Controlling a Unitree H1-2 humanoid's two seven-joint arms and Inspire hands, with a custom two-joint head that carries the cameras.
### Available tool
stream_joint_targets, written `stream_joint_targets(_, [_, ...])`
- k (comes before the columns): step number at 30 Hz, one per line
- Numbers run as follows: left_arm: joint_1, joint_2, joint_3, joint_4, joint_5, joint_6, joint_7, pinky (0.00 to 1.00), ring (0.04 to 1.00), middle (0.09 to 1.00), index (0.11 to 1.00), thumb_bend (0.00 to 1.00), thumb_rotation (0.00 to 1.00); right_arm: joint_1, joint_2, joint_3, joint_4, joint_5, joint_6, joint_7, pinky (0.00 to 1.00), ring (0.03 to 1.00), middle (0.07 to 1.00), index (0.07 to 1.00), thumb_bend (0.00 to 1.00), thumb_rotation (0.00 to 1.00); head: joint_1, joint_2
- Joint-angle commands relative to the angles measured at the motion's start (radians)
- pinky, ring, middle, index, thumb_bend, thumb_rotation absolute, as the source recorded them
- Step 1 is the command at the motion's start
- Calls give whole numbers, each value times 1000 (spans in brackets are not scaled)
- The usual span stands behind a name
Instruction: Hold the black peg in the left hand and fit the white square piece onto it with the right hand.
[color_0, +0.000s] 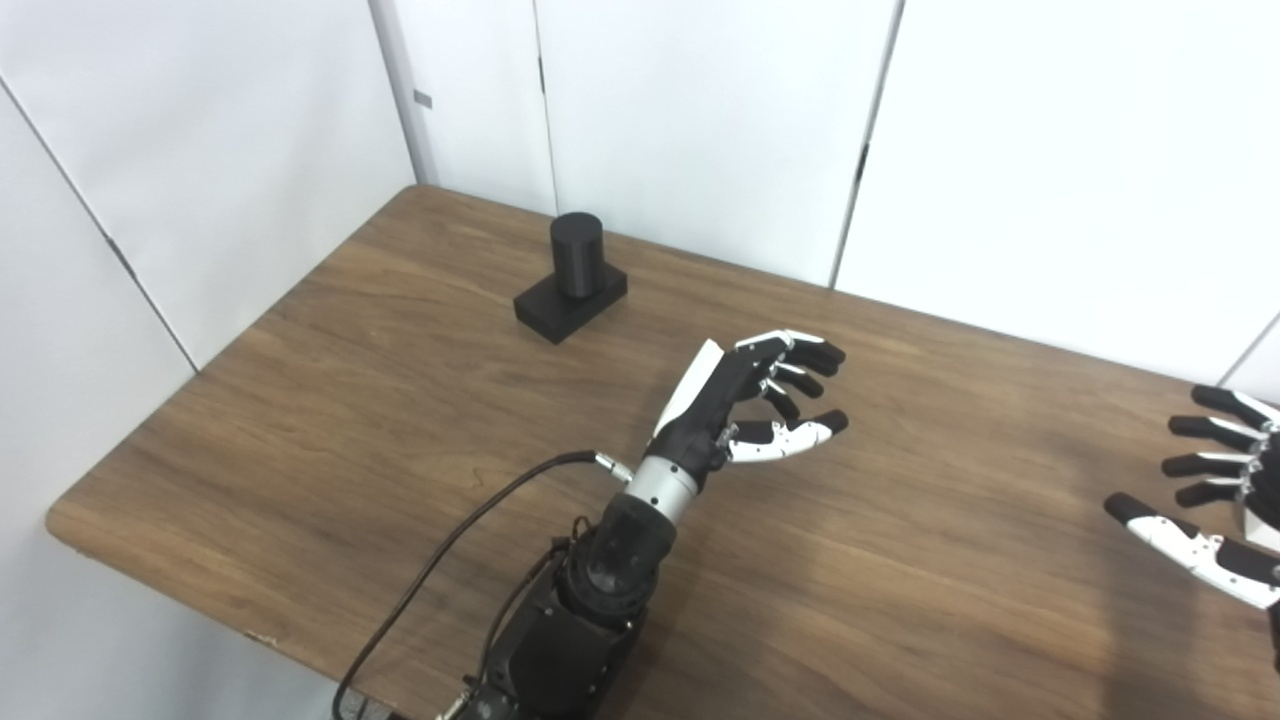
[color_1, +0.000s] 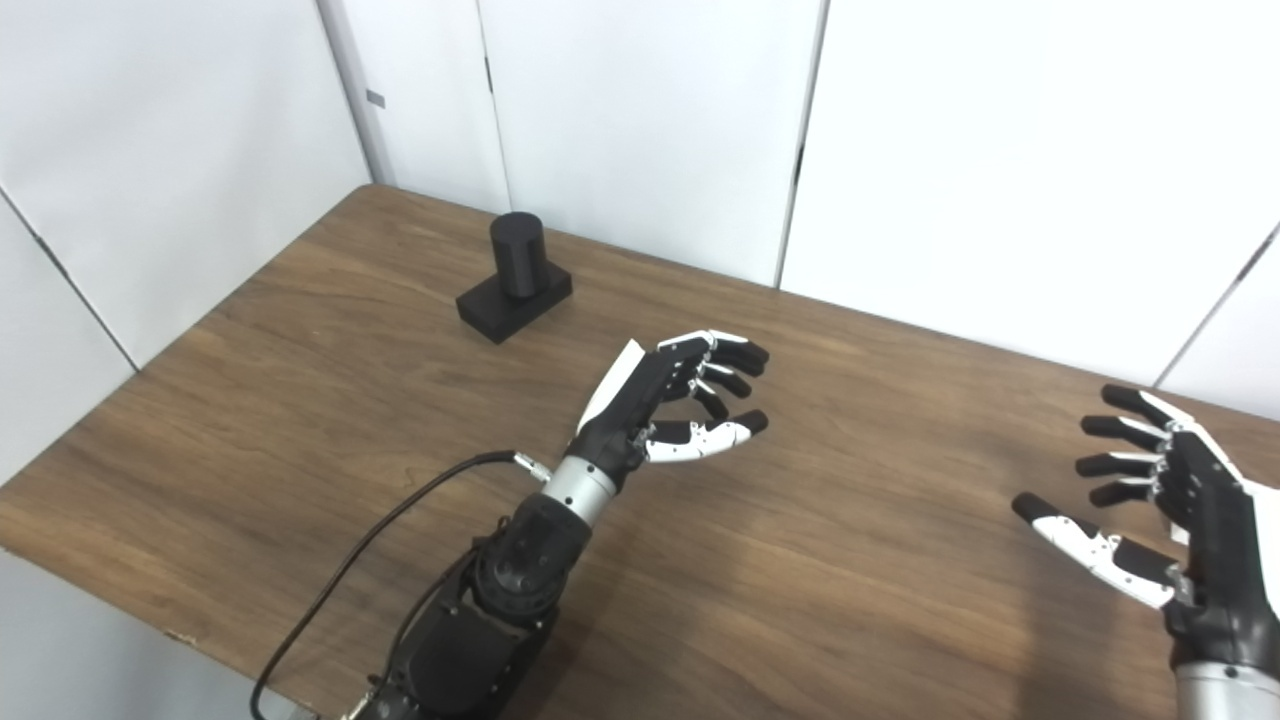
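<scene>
The black peg (color_0: 577, 255) is a short upright cylinder on a black square base (color_0: 570, 301), standing at the far left of the wooden table (color_0: 300, 440). It also shows in the right eye view (color_1: 516, 254). My left hand (color_0: 752, 400) hovers over the table's middle, to the right of and nearer than the peg, open and empty. My right hand (color_1: 1150, 500) is at the right edge, open and empty, palm turned left. The white square piece is partly in view behind my right hand.
White wall panels (color_0: 700, 120) rise close behind the table's far edge and along its left side. A black cable (color_0: 450, 560) runs from my left forearm down past the table's front edge.
</scene>
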Motion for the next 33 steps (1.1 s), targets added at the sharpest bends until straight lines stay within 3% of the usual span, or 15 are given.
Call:
stream_joint_targets(1, [-46, 14, 0, -38, 36, -11, 14, 498, 629, 699, 668, 626, 115, -26, -5, -5, -49, -5, -8, -5, 446, 563, 682, 754, 611, 0, 0, -2])
stream_joint_targets(7, [-61, 48, 17, -50, 21, 12, -18, 514, 624, 692, 668, 696, 153, -23, -2, -4, -62, 0, 3, -1, 436, 555, 676, 749, 615, 0, 4, -6])
stream_joint_targets(13, [-94, 127, 33, -73, 64, 59, -35, 560, 685, 725, 695, 715, 199, -22, 3, -5, -66, -3, 14, -6, 444, 564, 678, 750, 614, 0, 0, -9])
stream_joint_targets(19, [-118, 177, 66, -82, 134, 95, 3, 571, 705, 736, 701, 737, 210, -24, -1, -10, -64, -1, 16, -8, 442, 558, 678, 744, 608, 0, 5, -13])
stream_joint_targets(24, [-135, 203, 101, -77, 158, 105, 29, 643, 757, 774, 717, 725, 190, -21, 4, -8, -69, 4, 23, -6, 442, 554, 670, 737, 615, 0, -1, -19])
stream_joint_targets(29, [-160, 216, 142, -60, 155, 114, 51, 609, 754, 781, 730, 734, 193, -19, 7, -4, -78, 0, 29, -5, 445, 562, 677, 739, 618, 0, -8, -21])
stream_joint_targets(33, [-193, 241, 160, -44, 194, 141, 76, 695, 802, 796, 756, 713, 203, -19, 7, -3, -80, -1, 22, -6, 438, 556, 672, 738, 619, 0, -8, -20])
